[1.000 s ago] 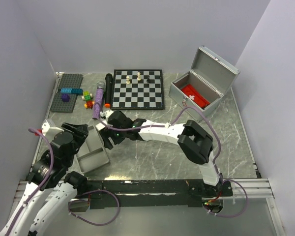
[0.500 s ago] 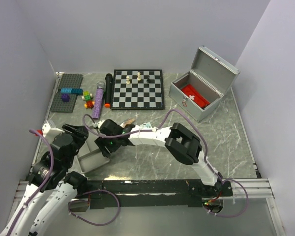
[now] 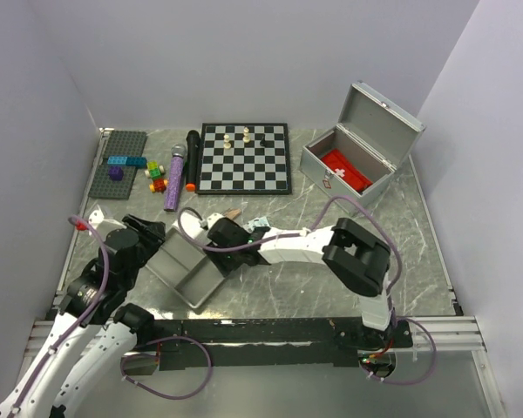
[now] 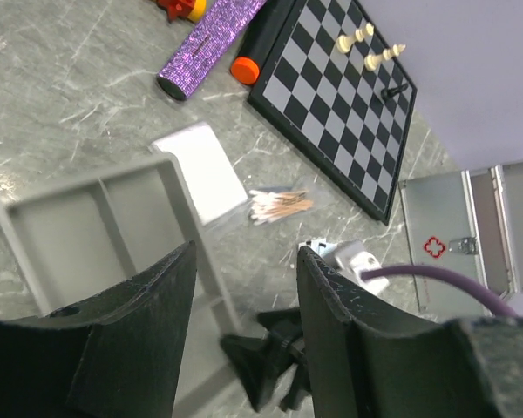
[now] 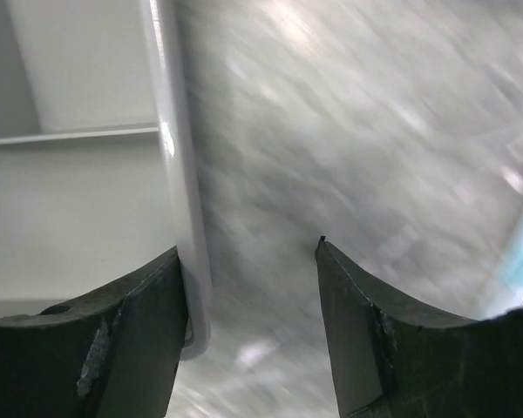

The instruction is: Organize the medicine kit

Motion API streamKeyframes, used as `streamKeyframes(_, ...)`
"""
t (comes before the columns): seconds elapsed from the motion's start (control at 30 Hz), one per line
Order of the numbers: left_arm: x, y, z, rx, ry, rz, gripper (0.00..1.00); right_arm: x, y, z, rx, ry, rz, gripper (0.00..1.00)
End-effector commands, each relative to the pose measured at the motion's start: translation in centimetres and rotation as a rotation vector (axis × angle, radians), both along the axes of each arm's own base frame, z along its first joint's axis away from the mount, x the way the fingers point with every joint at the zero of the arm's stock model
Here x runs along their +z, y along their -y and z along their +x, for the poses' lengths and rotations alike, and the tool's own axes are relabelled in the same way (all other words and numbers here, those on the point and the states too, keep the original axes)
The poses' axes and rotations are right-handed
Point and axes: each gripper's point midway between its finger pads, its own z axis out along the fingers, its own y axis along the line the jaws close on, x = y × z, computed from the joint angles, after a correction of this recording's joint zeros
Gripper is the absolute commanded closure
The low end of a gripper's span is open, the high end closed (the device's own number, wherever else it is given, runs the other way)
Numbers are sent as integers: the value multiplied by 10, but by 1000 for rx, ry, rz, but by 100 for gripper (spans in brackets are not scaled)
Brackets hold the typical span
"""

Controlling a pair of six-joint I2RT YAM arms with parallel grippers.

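Left gripper [image 4: 244, 251] is partly open, well above the table, with the grey divided tray [image 4: 61, 218] out beyond its fingers. Right gripper [image 5: 248, 248] is released too: jaws apart, the tray's rim right against one finger and bare marble between them. The medicine kit [image 3: 331, 181] sits at the far right of the table [image 3: 279, 287], well apart from both arms, just right of the chessboard [image 3: 244, 161]. Its long axis runs diagonally, far-left to near-right, with the latch side facing near-left and the lid up, leaning toward the right wall [image 3: 497, 131]. Red pouch [image 3: 344, 170] inside. Table's grey-green marble with white veins, boxed in by plain pale lilac walls.
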Motion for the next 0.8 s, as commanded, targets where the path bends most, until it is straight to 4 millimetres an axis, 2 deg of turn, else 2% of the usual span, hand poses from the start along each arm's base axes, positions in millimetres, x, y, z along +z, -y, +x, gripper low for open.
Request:
streamKeyframes(0.0, 3, 12, 9, -63, 19, 17, 46, 5, 55, 10, -57, 91, -113, 35)
streamKeyframes(0.17, -6, 23, 16, -109, -15, 38, 46, 4, 96, 19, -141, 97, -144, 35)
streamKeyframes(0.3, -13, 31, 20, -151, -41, 55, 45, 16, 125, 29, -203, 132, -136, 32)
streamKeyframes(0.43, -20, 40, 26, -189, -56, 62, 44, 34, 128, 33, -172, 184, -108, 28)
streamKeyframes(0.63, -26, 45, 34, -210, -82, 90, 43, 86, 119, 30, -162, 233, 50, 21)
streamKeyframes(0.7, -31, 46, 38, -209, -95, 106, 43, 101, 124, 34, -212, 237, 101, 21)
streamKeyframes(0.77, -40, 47, 41, -205, -122, 115, 44, 106, 134, 44, -287, 215, 138, 20)
